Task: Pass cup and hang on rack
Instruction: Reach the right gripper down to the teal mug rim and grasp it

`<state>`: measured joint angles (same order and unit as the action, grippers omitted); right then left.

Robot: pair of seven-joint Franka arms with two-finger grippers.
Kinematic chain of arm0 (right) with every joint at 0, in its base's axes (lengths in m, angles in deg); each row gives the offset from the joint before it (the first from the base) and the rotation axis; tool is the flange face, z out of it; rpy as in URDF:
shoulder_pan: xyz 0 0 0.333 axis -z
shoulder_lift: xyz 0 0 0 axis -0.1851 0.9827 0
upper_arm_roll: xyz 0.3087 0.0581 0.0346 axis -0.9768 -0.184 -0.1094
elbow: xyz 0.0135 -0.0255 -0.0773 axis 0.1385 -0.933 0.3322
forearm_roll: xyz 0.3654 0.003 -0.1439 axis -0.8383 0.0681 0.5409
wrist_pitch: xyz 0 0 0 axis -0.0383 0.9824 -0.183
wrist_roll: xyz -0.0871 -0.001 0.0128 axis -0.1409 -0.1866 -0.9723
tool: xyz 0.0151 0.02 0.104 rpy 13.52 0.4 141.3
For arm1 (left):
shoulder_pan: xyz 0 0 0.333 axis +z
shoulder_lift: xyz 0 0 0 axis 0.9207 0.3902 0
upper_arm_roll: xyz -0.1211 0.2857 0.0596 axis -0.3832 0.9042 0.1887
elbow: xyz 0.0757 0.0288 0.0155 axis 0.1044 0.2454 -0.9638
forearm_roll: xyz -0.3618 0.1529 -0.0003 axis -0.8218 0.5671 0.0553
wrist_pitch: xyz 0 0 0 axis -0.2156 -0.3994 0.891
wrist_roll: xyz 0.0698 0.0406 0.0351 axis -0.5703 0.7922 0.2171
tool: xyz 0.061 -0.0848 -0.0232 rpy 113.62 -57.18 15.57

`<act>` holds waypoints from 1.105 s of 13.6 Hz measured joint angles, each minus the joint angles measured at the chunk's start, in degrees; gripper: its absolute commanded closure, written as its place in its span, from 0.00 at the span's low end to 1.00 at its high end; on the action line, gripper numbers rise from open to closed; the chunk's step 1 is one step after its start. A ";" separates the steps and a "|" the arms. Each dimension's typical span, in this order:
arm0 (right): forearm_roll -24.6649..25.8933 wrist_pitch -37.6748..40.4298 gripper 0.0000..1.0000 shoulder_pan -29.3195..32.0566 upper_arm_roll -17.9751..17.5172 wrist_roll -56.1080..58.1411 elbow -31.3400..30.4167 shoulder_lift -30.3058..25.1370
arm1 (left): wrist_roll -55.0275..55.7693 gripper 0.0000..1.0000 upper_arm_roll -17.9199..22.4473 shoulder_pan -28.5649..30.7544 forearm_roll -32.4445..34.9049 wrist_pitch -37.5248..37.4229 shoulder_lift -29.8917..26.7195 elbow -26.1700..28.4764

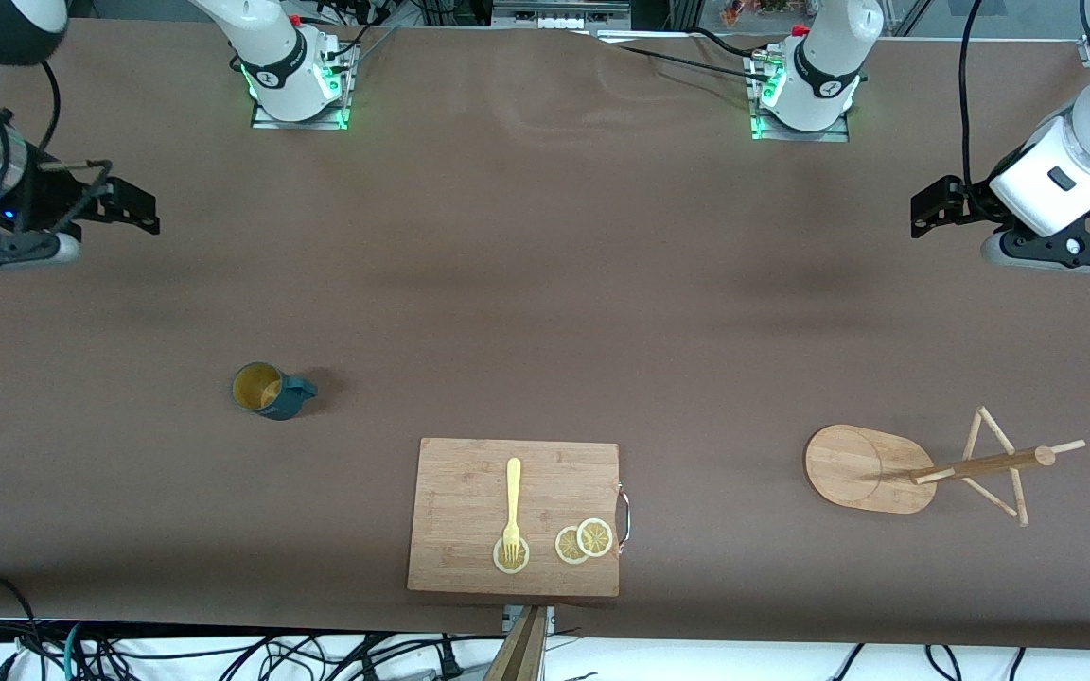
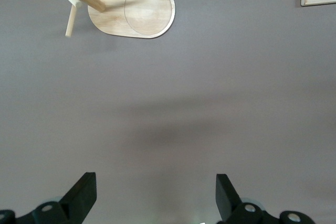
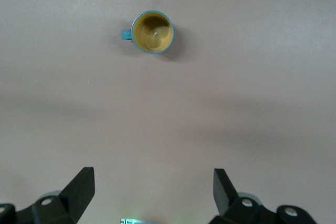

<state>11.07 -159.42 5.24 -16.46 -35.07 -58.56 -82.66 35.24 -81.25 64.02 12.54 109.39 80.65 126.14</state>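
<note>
No writing shows on the upright cup (image 1: 267, 391) or the rack (image 1: 923, 466); the left gripper (image 1: 933, 206) and right gripper (image 1: 133, 206) hover over bare table, jaws apart.

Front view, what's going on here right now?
Nothing is held yet. The cup stands upright on the table toward the right arm's end, the rack toward the left arm's end. The right gripper and left gripper both are open over bare table, the right one moving.
</note>
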 measured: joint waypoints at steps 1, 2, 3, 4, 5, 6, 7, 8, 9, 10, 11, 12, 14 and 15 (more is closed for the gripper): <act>0.00 -2.97 0.00 0.05 0.08 0.09 -2.50 0.40 | 0.00 0.00 0.00 0.00 0.00 0.02 0.33 -0.49; 0.00 -5.91 0.00 0.09 0.18 0.14 -4.83 0.99 | 0.00 0.00 -0.02 0.00 0.00 0.02 0.52 -0.90; 0.00 -9.04 0.00 0.14 0.25 0.18 -7.03 1.90 | 0.00 0.00 -0.06 0.00 0.00 0.02 0.60 -1.19; 0.00 -12.22 0.01 0.18 0.28 0.20 -8.77 3.28 | 0.00 0.00 -0.11 -0.01 0.00 0.02 0.62 -1.37; 0.00 -15.24 0.01 0.19 0.28 0.21 -9.87 5.12 | 0.00 0.00 -0.18 -0.01 0.00 0.02 0.62 -1.50; 0.00 -18.05 0.02 0.19 0.28 0.22 -10.37 7.27 | 0.00 0.00 -0.29 -0.02 0.00 0.02 0.63 -1.56; 0.00 -20.69 0.02 0.19 0.28 0.22 -10.49 9.66 | 0.00 0.00 -0.40 -0.03 0.00 0.02 0.65 -1.60; 0.00 -23.47 0.02 0.20 0.28 0.22 -10.49 12.15 | 0.00 0.00 -0.48 -0.03 0.00 0.02 0.66 -1.63; 0.00 -26.43 0.02 0.26 0.29 0.23 -10.46 14.47 | 0.00 0.00 -0.54 -0.03 0.00 0.02 0.66 -1.64; 0.00 -29.32 0.03 0.44 0.31 0.23 -10.37 16.50 | 0.00 0.00 -0.60 -0.03 0.00 0.02 0.66 -1.66; 0.00 -31.42 0.03 0.70 0.32 0.24 -9.97 18.17 | 0.00 0.00 -0.68 -0.07 0.00 0.02 0.66 -1.67; 0.00 -32.36 0.03 0.91 0.32 0.26 -9.08 19.48 | 0.00 0.00 -0.72 -0.13 0.00 0.02 0.67 -1.69; -0.01 -32.60 0.03 1.06 0.32 0.28 -6.31 21.71 | 0.00 0.00 -0.84 -0.19 0.00 0.02 0.67 -1.72; -0.02 -32.66 0.05 1.06 0.32 0.28 -5.16 22.64 | 0.00 0.00 -0.89 -0.25 0.00 0.02 0.67 -1.74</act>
<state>11.06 -192.08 6.30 -16.15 -34.79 -63.72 -60.02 35.24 -82.14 63.78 12.54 109.41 81.32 124.41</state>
